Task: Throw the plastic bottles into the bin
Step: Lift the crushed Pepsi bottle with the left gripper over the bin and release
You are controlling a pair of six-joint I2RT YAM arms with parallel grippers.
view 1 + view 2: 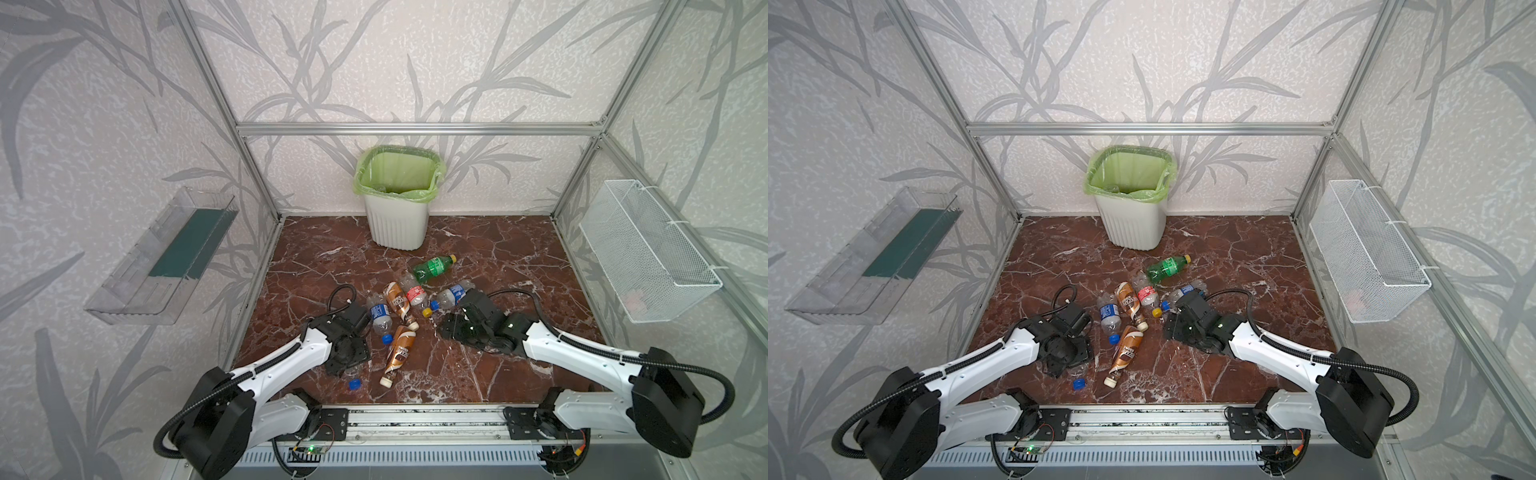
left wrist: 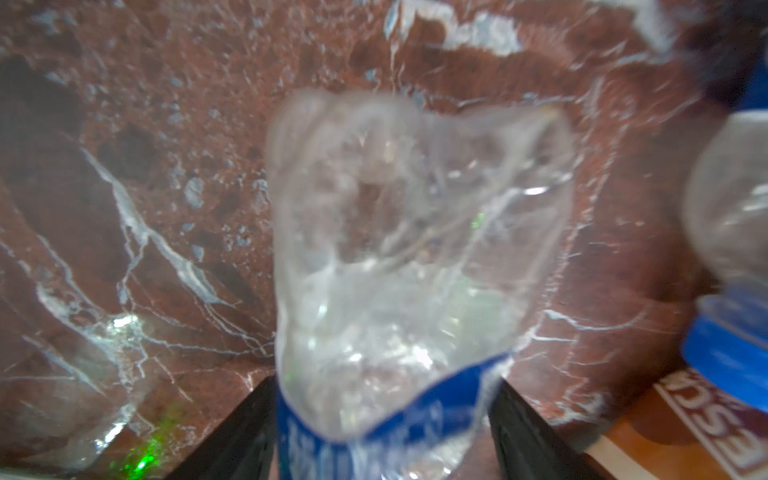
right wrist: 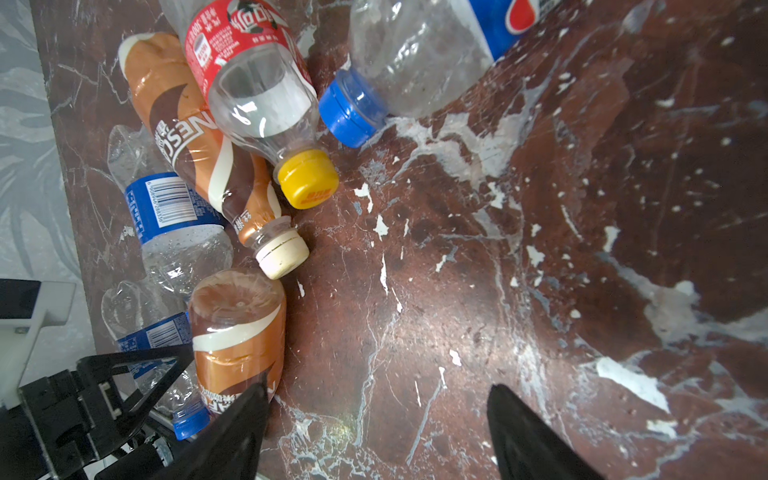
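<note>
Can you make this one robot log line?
left pincer: around crushed clear blue-labelled plastic bottle, grip unclear | right pincer: open, empty | white ribbed bin: other bottles outside

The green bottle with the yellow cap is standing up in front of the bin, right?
Not standing: the green yellow-capped bottle lies on its side in front of the bin. Both top views show it.

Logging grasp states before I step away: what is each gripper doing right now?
Left gripper: jaws straddle a clear blue-labelled bottle; grip cannot be told.
Right gripper: open, empty.
</note>
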